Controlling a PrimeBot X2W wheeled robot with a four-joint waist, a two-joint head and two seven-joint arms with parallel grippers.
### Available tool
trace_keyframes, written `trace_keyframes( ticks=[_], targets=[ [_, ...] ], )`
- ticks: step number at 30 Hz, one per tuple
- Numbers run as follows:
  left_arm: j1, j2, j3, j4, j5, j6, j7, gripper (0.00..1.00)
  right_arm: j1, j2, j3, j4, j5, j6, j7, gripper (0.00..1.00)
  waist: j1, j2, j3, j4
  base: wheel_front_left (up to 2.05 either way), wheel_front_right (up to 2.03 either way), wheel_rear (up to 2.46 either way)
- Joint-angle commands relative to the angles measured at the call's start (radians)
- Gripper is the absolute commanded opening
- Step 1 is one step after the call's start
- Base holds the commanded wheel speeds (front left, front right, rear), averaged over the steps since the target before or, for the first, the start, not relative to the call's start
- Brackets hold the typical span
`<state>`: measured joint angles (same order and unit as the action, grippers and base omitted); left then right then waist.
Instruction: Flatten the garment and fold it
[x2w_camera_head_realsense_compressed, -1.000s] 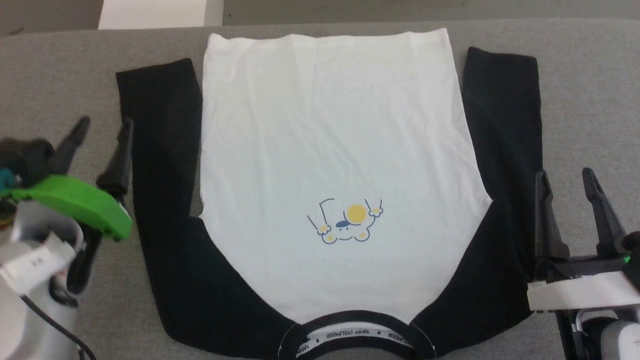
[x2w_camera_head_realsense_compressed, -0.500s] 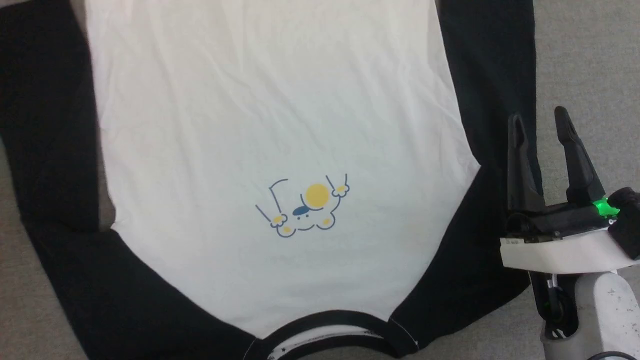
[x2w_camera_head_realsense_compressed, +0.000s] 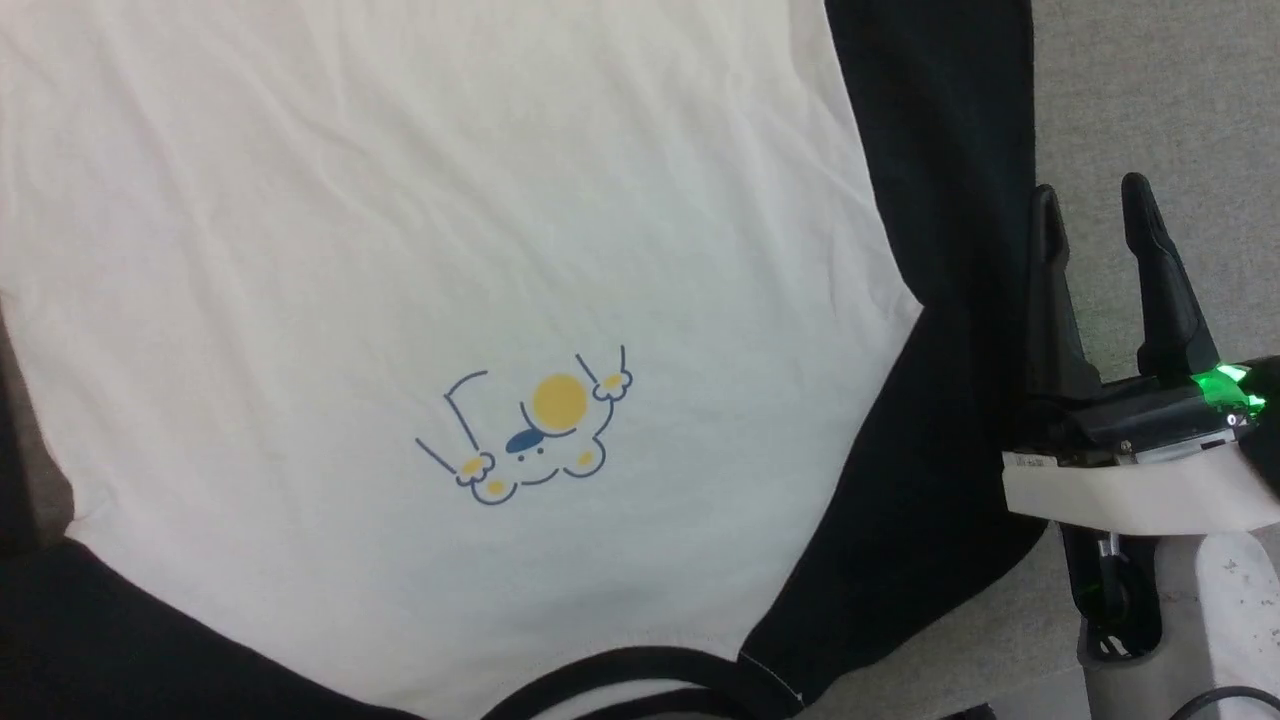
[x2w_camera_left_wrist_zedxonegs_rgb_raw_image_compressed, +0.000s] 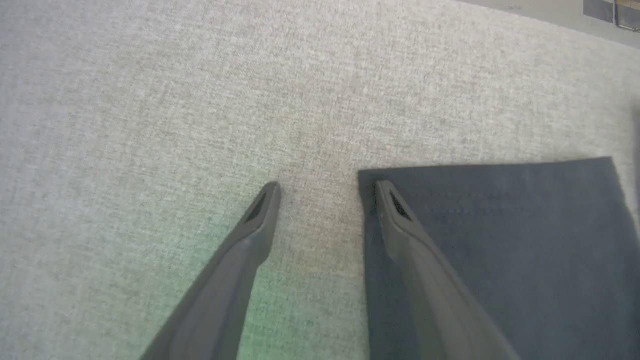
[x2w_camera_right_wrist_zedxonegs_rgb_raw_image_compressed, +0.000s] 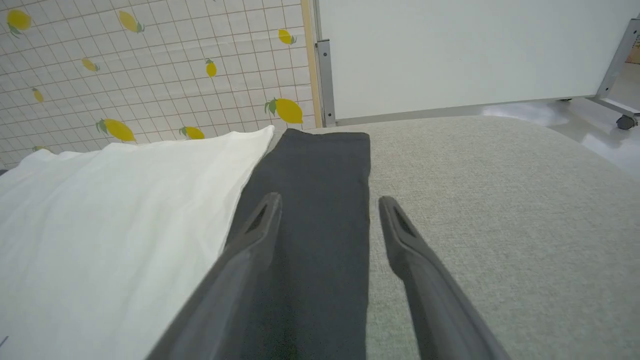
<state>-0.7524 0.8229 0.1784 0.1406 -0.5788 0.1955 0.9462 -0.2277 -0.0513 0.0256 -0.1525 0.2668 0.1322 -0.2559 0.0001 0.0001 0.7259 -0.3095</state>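
garment (x2w_camera_head_realsense_compressed: 450, 250): face-up on grey surface (x2w_camera_head_realsense_compressed: 1150, 80), collar at 6 o'clock | right gripper (x2w_camera_head_realsense_compressed: 1090, 190): spread wide, empty, astride sleeve edge (x2w_camera_head_realsense_compressed: 1015, 120) at 3 o'clock | left gripper (x2w_camera_left_wrist_zedxonegs_rgb_raw_image_compressed: 327, 186): likewise, at cuff (x2w_camera_left_wrist_zedxonegs_rgb_raw_image_compressed: 490, 200) | pinch low, fold sleeves inward evenly

Garment (x2w_camera_head_realsense_compressed: 400, 200) hem, L sleeve, most of collar past head-view edges; R sleeve edge behind right gripper (x2w_camera_head_realsense_compressed: 1090, 190)

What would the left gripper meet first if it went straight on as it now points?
Likely the left gripper would meet the grey fabric surface, just beside the garment's black cuff; depth is unclear.
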Motion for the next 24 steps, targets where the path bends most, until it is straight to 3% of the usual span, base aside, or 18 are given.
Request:
trace_keyframes(
  ticks=[1,5,11,18,24],
  targets=[
    [0.067,-0.024,-0.016,0.032,-0.003,0.002,0.025,0.00,-0.018,0.001,0.001,-0.005,0.011,-0.002,-0.006,1.00,-0.0001,-0.0001,0.008,-0.008,0.00,0.00,0.00],
    [0.099,-0.059,0.015,0.011,-0.055,-0.011,0.007,0.00,-0.015,0.001,-0.009,0.001,0.005,-0.002,-0.006,1.00,-0.0001,-0.0001,-0.018,0.006,0.00,0.00,0.00],
    [0.135,-0.102,0.055,0.000,-0.077,-0.070,-0.158,0.00,0.002,0.001,-0.033,0.007,-0.013,-0.002,-0.006,1.00,-0.0001,-0.0001,-0.113,0.057,0.00,0.00,0.00],
    [0.259,-0.103,0.101,0.003,-0.036,-0.127,-0.349,0.00,0.063,0.001,-0.062,0.020,-0.044,-0.002,-0.006,1.00,-0.0001,-0.0001,-0.282,0.139,0.00,0.00,0.00],
    [0.406,-0.119,0.167,-0.032,-0.063,-0.157,-0.396,0.00,0.126,0.001,-0.093,0.006,-0.073,-0.002,0.029,1.00,-0.0001,-0.0001,-0.404,0.215,0.00,0.00,0.00]
  ],
)
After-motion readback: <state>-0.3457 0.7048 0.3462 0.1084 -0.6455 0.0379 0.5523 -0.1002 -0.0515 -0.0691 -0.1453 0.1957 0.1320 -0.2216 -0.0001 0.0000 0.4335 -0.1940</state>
